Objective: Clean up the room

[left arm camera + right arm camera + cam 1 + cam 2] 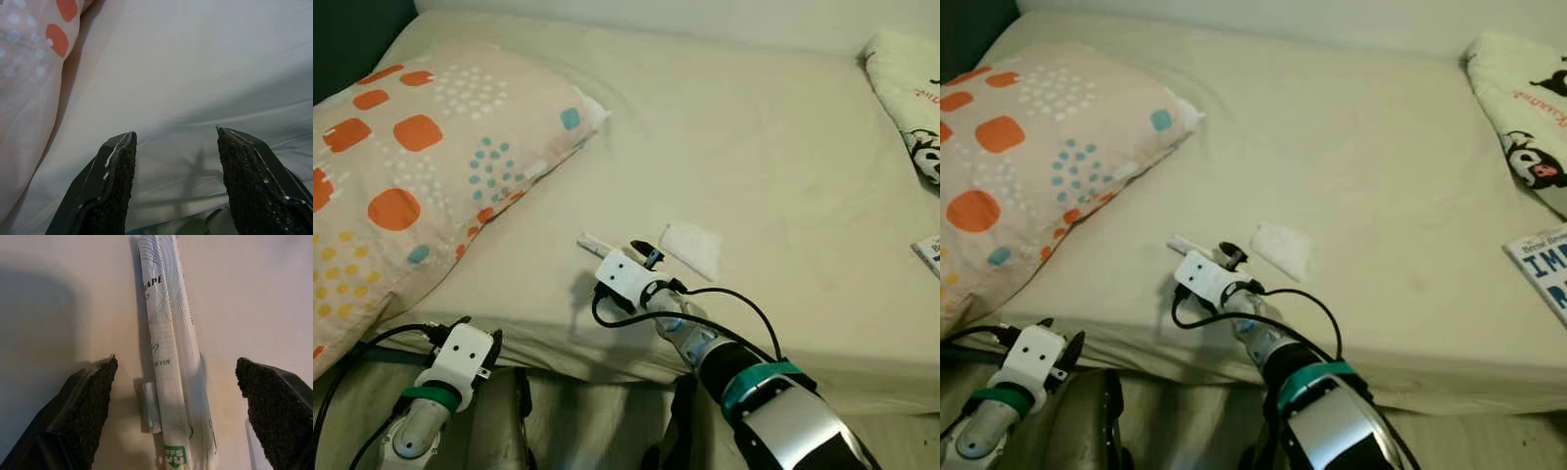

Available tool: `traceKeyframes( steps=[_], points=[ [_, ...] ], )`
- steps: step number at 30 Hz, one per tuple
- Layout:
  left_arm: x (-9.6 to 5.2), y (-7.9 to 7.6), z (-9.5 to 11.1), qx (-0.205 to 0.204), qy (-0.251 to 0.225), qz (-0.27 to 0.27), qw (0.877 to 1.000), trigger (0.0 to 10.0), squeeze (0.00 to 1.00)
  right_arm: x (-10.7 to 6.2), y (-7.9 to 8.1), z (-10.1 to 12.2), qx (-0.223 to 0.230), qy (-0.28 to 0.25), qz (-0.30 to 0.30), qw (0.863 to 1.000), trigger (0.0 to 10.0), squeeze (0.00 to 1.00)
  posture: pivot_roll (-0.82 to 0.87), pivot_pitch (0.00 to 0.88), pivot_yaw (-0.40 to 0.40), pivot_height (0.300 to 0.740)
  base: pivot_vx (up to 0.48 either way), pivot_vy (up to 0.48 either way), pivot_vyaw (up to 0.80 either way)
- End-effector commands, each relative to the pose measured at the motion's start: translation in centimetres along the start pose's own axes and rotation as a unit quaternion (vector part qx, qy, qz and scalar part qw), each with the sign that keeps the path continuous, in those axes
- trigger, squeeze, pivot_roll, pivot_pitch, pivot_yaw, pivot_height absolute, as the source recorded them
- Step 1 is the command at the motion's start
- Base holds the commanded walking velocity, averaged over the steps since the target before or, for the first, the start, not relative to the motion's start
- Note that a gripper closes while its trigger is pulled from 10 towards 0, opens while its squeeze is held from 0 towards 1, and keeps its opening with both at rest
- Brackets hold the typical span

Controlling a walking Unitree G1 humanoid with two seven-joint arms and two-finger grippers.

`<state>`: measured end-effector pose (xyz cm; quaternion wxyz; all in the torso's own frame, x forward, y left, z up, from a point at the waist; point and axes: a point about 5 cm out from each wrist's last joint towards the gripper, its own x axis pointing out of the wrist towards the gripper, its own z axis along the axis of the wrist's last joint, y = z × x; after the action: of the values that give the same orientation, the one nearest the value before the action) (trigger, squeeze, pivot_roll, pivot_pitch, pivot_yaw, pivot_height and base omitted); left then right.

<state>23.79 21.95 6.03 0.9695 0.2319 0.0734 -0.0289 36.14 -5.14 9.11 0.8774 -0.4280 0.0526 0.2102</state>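
1. Bed (pixel 754 147) with a cream sheet is the landmark; everything below is placed against it.
2. Right gripper (pixel 176 396) is over the bed's near edge, low above the sheet, fingers (pixel 85 406) spread wide apart, pinching nothing.
3. Long white wrapper (pixel 168 347) with green print lies flat on the bed sheet, in the gap between the right fingers, not touched by either one; in the left eye view its end (pixel 590 242) pokes out past the right wrist housing.
4. Small clear scrap (pixel 150 413) lies on the sheet touching the wrapper's side.
5. White tissue (pixel 692 249) lies flat on the bed, just beside the right gripper, farther in from the edge.
6. Left gripper (pixel 176 161) sits lower, at the bed's front side by the near corner, fingers (pixel 115 186) spread, nothing between them, pointed at the sheet.
7. Pillow (pixel 401 166) with orange patches and teal dots lies on the bed's left part, overhanging the near edge above the left gripper.
8. Printed blanket (pixel 1528 127) bunched at the bed's far right corner.
9. Book (pixel 1545 264) lies at the bed's right edge, cut off by the frame.
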Motion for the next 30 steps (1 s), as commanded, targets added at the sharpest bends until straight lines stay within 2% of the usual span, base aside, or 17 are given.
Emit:
traceKeyframes(
  steps=[1,2,3,5,6,8,9,11,14,17,23,26,27,28,29,30],
  points=[
    [-0.6,-0.4,-0.6,-0.001,0.019,-0.006,1.0,10.0,0.0,-0.4,1.2,-1.7,-0.016,0.051,0.013,0.998,4.2,0.0,0.33,0.218,-0.051,0.52,0.0,0.0,0.0],
    [-0.6,-0.4,-0.6,-0.001,0.019,-0.006,1.0,10.0,0.0,-0.4,1.2,-1.7,-0.016,0.051,0.013,0.998,4.2,0.0,0.33,0.218,-0.051,0.52,0.0,0.0,0.0],
    [-0.7,-0.5,-0.6,-0.002,0.021,-0.006,1.0,10.0,0.0,-0.5,1.5,-2.1,-0.02,0.066,0.017,0.997,2.6,0.0,0.33,0.22,-0.053,0.52,0.0,0.0,0.0],
    [-0.8,-0.5,-0.6,-0.004,0.023,-0.004,1.0,10.0,0.0,-0.6,1.6,-2.6,-0.021,0.081,0.019,0.996,0.7,0.0,0.33,0.219,-0.054,0.52,0.0,0.0,0.0],
    [-0.8,-0.5,-0.6,-0.004,0.023,-0.004,1.0,10.0,0.0,-0.6,1.6,-2.6,-0.021,0.081,0.019,0.996,0.7,0.0,0.33,0.219,-0.054,0.52,0.0,0.0,0.0],
    [-0.8,-0.5,-0.7,-0.007,0.026,-0.001,1.0,10.0,0.0,-0.8,1.5,-3.2,-0.017,0.098,0.017,0.995,0.0,0.0,0.33,0.22,-0.057,0.52,0.0,0.0,0.0],
    [-0.8,-0.5,-0.7,-0.007,0.026,-0.001,1.0,10.0,0.0,-0.8,1.5,-3.2,-0.017,0.098,0.017,0.995,0.0,0.0,0.33,0.22,-0.057,0.52,0.0,0.0,0.0],
    [-0.9,-0.4,-0.8,-0.011,0.03,0.003,0.999,10.0,0.0,-1.0,1.3,-4.1,0.014,0.125,0.012,0.992,0.0,0.0,0.34,0.217,-0.06,0.52,0.0,0.0,0.0],
    [-0.9,-0.4,-0.8,-0.013,0.031,0.005,0.999,10.0,0.0,-1.1,1.3,-4.4,0.027,0.134,0.011,0.991,0.0,0.0,0.34,0.217,-0.06,0.52,0.0,0.0,0.0],
    [-1.0,-0.4,-0.9,-0.015,0.035,0.007,0.999,10.0,0.0,-1.4,0.8,-5.6,0.069,0.161,-0.001,0.985,0.0,0.0,0.34,0.212,-0.057,0.52,0.0,0.0,0.0],
    [-0.9,-0.3,-0.9,-0.015,0.038,0.006,0.999,10.0,0.0,-1.6,0.5,-6.1,0.108,0.174,-0.01,0.979,0.0,0.0,0.33,0.205,-0.053,0.52,0.0,0.0,0.0],
    [-0.6,-0.5,-0.8,-0.014,0.037,0.001,0.999,10.0,0.0,-1.6,0.5,-6.4,0.191,0.169,-0.008,0.967,0.0,0.0,0.33,0.202,-0.051,0.52,0.0,0.0,0.0],
    [-0.6,-0.5,-0.8,-0.014,0.037,0.001,0.999,10.0,0.0,-1.6,0.5,-6.4,0.191,0.169,-0.008,0.967,0.0,0.0,0.33,0.202,-0.051,0.52,0.0,0.0,0.0],
    [-0.5,-0.5,-0.8,-0.013,0.036,0.0,0.999,10.0,0.0,-1.5,0.4,-5.9,0.221,0.154,-0.007,0.963,0.0,0.0,0.32,0.198,-0.051,0.52,0.0,0.0,0.0],
    [-0.5,-0.5,-0.8,-0.013,0.036,0.0,0.999,10.0,0.0,-1.5,0.4,-5.9,0.221,0.154,-0.007,0.963,0.0,0.0,0.32,0.198,-0.051,0.52,0.0,0.0,0.0],
    [-0.4,-0.6,-0.7,-0.013,0.034,-0.001,0.999,10.0,0.0,-1.2,0.3,-5.2,0.27,0.128,-0.004,0.954,0.0,0.0,0.32,0.194,-0.052,0.52,0.0,0.0,0.0]
  ],
)
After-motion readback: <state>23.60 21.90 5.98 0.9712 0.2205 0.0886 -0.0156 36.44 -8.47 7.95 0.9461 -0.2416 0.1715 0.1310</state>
